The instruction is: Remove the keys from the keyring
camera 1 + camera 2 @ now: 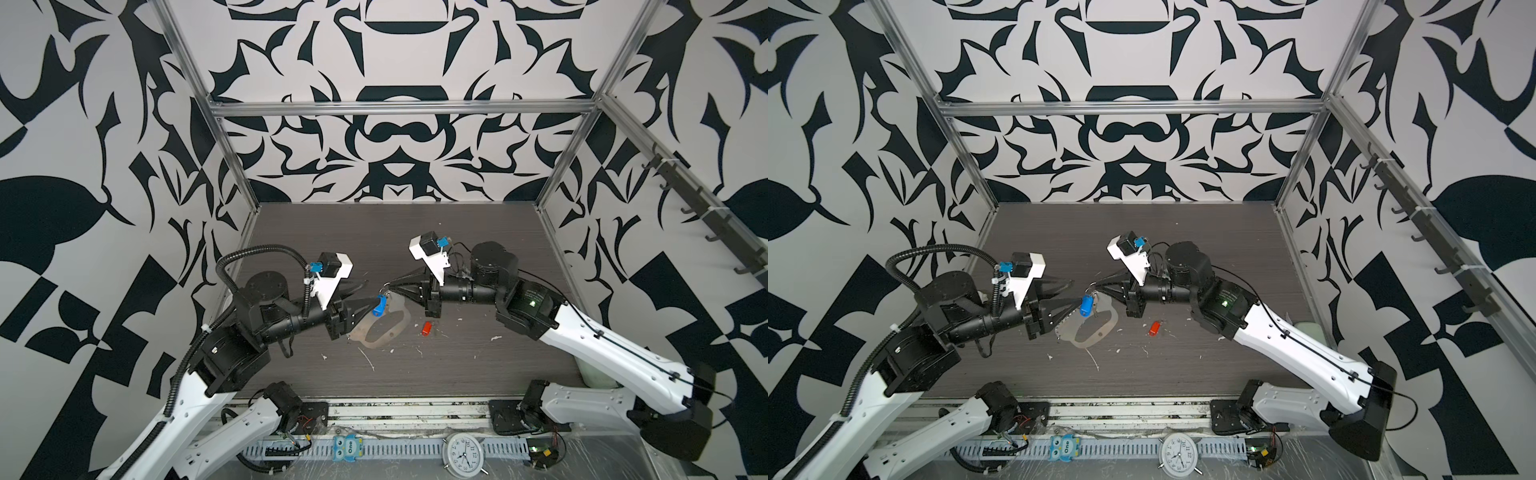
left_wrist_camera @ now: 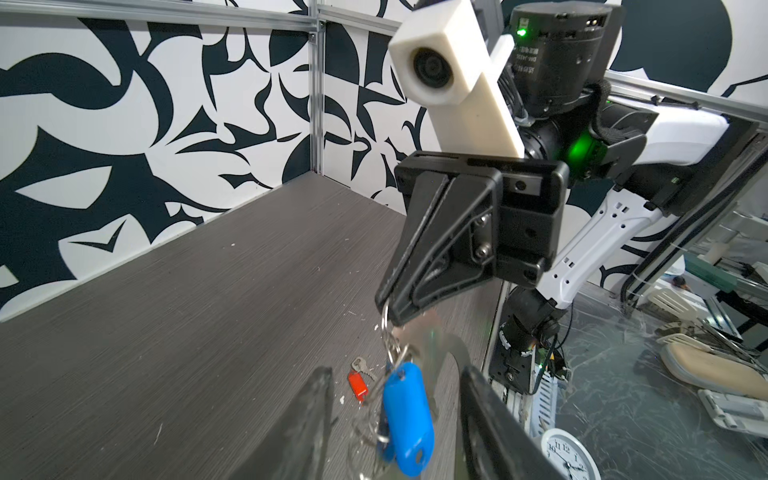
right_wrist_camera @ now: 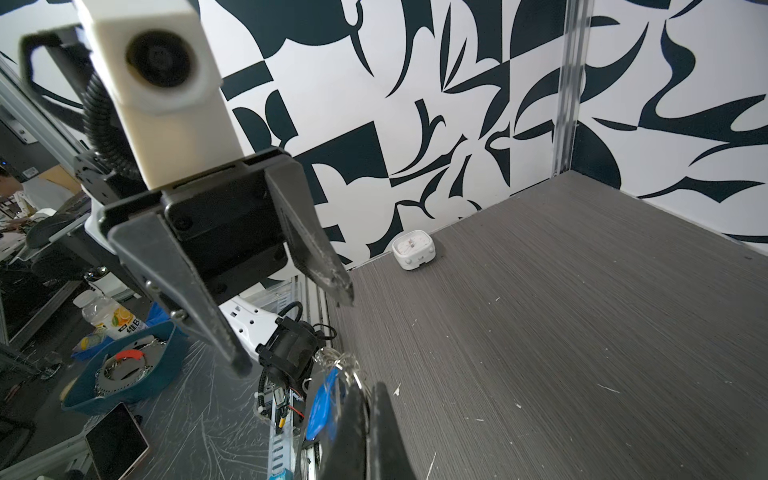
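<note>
Starting with both top views, the right end effector point(image 1: 384, 287) is pressed together on a small silver ring at the metal end of the keyring point(image 1: 404, 320), whose grey strap droops below and behind its tip toward the surface point(image 1: 457, 374). The left end effector point(image 1: 370, 291) faces it with jaws spread, and the blue-tagged key point(image 1: 379, 305) hangs right at its tip. The red-tagged key point(image 1: 427, 328) lies alone on the surface below the right end effector, apart from the strap, so that key looks already removed. In the left wrist view, the left fingers point(image 2: 309, 428) stand wide apart with the blue-tagged key point(image 2: 409, 419) dangling free between them, touching neither. It hangs by a chain of rings from the right end effector's point(image 2: 386, 309) closed tip, and the blurred strap point(image 2: 440, 345) sits just behind. In the right wrist view, the right end effector point(image 3: 368, 428) shows no gap between its jaws, with the blue tag point(image 3: 323, 405) beside it. Roughly half the job seems done: the blue-tagged key is still attached and needs gripping and working off, though exactly which ring is pinched I cannot tell.
</note>
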### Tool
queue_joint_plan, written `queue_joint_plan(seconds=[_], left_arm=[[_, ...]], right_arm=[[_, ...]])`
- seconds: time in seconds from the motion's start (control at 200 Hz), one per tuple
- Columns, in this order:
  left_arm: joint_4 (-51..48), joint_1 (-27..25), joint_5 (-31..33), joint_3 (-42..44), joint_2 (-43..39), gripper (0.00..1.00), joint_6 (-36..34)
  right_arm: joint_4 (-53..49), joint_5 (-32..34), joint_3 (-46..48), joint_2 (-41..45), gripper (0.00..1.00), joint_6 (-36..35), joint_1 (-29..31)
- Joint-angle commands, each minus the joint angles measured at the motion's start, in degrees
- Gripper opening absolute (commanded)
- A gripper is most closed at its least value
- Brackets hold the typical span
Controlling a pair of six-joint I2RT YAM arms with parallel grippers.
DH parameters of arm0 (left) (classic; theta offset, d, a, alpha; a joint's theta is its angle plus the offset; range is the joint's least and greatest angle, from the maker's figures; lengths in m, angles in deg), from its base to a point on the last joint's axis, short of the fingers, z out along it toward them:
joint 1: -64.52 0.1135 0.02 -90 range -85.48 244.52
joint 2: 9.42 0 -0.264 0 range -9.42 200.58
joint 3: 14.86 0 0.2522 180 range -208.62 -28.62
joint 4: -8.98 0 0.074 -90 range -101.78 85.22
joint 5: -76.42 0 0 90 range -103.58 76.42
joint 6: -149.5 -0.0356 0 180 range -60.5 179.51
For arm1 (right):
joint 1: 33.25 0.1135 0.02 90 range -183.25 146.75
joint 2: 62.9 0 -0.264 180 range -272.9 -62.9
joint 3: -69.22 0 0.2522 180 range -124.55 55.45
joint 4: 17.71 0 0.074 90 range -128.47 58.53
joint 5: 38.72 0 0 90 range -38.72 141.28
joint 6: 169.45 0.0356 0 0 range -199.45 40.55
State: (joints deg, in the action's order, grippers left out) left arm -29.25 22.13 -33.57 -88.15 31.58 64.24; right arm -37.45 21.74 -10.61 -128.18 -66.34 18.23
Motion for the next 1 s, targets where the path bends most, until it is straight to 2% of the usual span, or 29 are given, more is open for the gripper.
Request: queue_joint_plan(seconds=[0.0, 0.15, 0.33, 0.52, 0.75, 0.995], left_arm=[[4.36, -0.05, -2.17, 0.38, 2.43, 0.51, 0.16], [5.13, 0.03, -3.1, 0.6, 3.08, 0.41, 1.11], [3.23, 0.03, -2.74, 0.61, 2.71, 0.35, 1.77], [1.7, 0.03, -3.37, 0.4, 2.49, 0.35, 2.88], [-0.55, 0.03, -2.9, 0.27, 3.13, 0.3, 3.61], [-1.24, 0.04, -2.68, 0.22, 3.48, 0.15, 3.93]], right_arm=[[2.46, 0.79, -3.02, 1.29, 0.0, -0.8, 0.54], [2.3, 1.39, -2.93, 1.56, 0.0, -1.01, 0.6], [2.46, 1.68, -2.93, 1.6, 0.0, -1.24, 0.62], [2.51, 2.55, -2.76, 1.64, 0.0, -1.55, 0.55], [2.27, 2.73, -2.94, 1.64, 0.0, -1.88, 0.63], [2.19, 3.12, -2.76, 2.16, 0.0, -1.86, 0.55]])
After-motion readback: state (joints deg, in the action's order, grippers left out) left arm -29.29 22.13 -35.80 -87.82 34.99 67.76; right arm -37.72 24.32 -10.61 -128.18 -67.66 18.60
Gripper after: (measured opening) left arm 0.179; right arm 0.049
